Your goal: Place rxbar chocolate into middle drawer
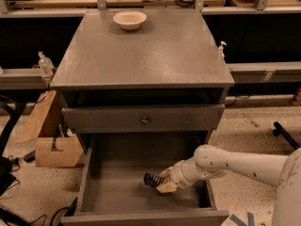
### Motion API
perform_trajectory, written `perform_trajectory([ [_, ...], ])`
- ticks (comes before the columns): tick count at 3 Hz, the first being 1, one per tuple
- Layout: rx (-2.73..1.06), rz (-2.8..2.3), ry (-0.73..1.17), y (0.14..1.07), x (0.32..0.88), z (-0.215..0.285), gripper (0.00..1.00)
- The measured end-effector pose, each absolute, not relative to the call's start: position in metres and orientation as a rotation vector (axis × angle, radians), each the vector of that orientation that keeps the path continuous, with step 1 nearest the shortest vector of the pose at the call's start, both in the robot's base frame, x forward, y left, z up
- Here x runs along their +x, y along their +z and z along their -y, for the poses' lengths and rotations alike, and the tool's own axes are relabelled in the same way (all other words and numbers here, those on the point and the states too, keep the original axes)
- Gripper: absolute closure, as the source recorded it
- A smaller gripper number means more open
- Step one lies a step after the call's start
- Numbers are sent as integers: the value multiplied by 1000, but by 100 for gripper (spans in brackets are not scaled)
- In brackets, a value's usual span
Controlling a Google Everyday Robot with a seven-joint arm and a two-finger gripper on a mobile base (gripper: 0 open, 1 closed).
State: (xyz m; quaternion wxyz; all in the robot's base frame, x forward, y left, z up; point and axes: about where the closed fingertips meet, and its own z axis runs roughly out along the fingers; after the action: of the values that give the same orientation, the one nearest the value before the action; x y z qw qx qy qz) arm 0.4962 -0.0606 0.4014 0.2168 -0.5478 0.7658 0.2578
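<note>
The rxbar chocolate (149, 179) sits at the tip of your gripper (156, 182). It is a dark bar between the pale jaws, which are opening, and its free end pokes out towards nine o'clock. Bar and gripper are both inside the middle drawer (113, 175), low over its grey floor at about five o'clock from the drawer's centre. You cannot tell from here whether the bar touches the floor.

Counting from the left, you have two small clear bottles, one cardboard box, one bowl, two drawers, one knob, one bar and one arm.

The first bottle (44, 63) stands on the ledge at nine o'clock from the cabinet top (141, 55). Below it the cardboard box (54, 150) rests on the floor just beside the open drawer's left wall. The cream bowl (130, 19) sits upright at the back of the cabinet top, at eleven o'clock from its middle. Under the top, the shallower upper drawer (103, 119) is pushed in, with its round knob (145, 120) at the centre of its front. The middle drawer is pulled well out beneath it. Your white arm (225, 164) comes in from three o'clock, crossing above the drawer's right wall. The second bottle (220, 47) stands at the cabinet's right rear edge. Nothing else lies on the drawer floor around the bar.
</note>
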Motion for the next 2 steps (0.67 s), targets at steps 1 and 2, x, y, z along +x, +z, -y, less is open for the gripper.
perform_trajectory([
  [1, -1520, -2121, 718, 401, 495, 59, 36],
  [2, -1522, -2121, 722, 400, 494, 58, 12],
])
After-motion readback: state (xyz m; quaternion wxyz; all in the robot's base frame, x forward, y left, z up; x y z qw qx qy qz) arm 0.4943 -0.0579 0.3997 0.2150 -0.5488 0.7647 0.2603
